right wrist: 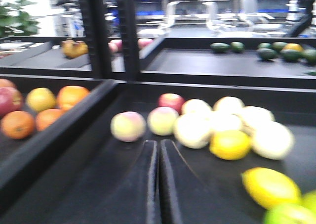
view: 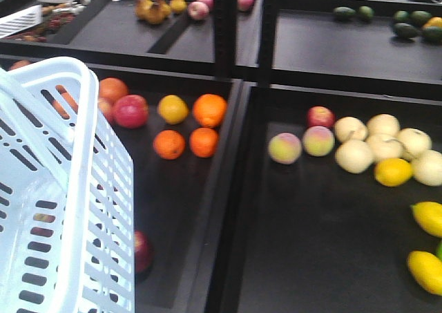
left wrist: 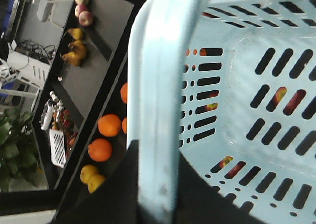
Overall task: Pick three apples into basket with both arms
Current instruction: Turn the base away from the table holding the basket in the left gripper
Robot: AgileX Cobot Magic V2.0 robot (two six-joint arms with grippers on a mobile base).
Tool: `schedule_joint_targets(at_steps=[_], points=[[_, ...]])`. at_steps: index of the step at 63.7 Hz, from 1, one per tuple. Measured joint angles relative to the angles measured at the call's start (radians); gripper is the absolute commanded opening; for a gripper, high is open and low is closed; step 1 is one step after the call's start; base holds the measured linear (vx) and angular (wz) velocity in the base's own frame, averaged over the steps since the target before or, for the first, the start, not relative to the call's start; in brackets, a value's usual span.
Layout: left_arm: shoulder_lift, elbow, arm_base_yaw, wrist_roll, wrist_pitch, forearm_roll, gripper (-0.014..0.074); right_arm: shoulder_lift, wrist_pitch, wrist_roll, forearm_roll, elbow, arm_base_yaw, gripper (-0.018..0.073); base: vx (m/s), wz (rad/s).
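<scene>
We have the basket [view: 83,188] filling the lower left of the front view, raised and tipped. Its rim runs down into the left gripper [left wrist: 155,201] at the bottom of the left wrist view. The dark jaws sit on either side of that rim and look clamped on it. We see no fruit inside. The red and yellow patches show through the slots from beneath. The right gripper [right wrist: 159,179], at the bottom centre of its own view, has its fingers drawn together to a thin slit and holds nothing.

Of the dark-red fruit, the first apple [view: 130,110] lies beside the oranges [view: 186,130] left of centre. The second apple [view: 141,252] is half hidden against the basket wall at the bottom left. The third apple [view: 320,116] sits in the right bin, above centre.

We judge the main risk to be a wrong pick. The pink-yellow fruits [right wrist: 128,126] lie nearer the right gripper than the third apple, which is crowded by them and by the pale round fruits [view: 376,144]. Fingers that open late, or close off-centre, could push the apple away or roll its neighbours. The right wrist view is also blurred, which makes aiming less sure.

The basket worries us too. It is held by one rim only and is already tilted, so it could twist or slip in the jaws when an apple drops in. An apple landing on the sloping floor could also roll out. If the basket swings low, it could knock the second apple.
</scene>
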Motion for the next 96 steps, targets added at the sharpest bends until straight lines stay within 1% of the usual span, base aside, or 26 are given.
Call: schedule_joint_targets(at_steps=[30,96], points=[[0.0,0.0,0.0,0.0,0.002,0.0,-0.0006,0.0,0.0,0.0,0.0,0.0,0.0,-0.0009,-0.08,0.53],[0.0,0.0,0.0,0.0,0.005,0.0,-0.0006,0.0,0.0,0.0,0.0,0.0,0.0,-0.0009,-0.06,0.43]])
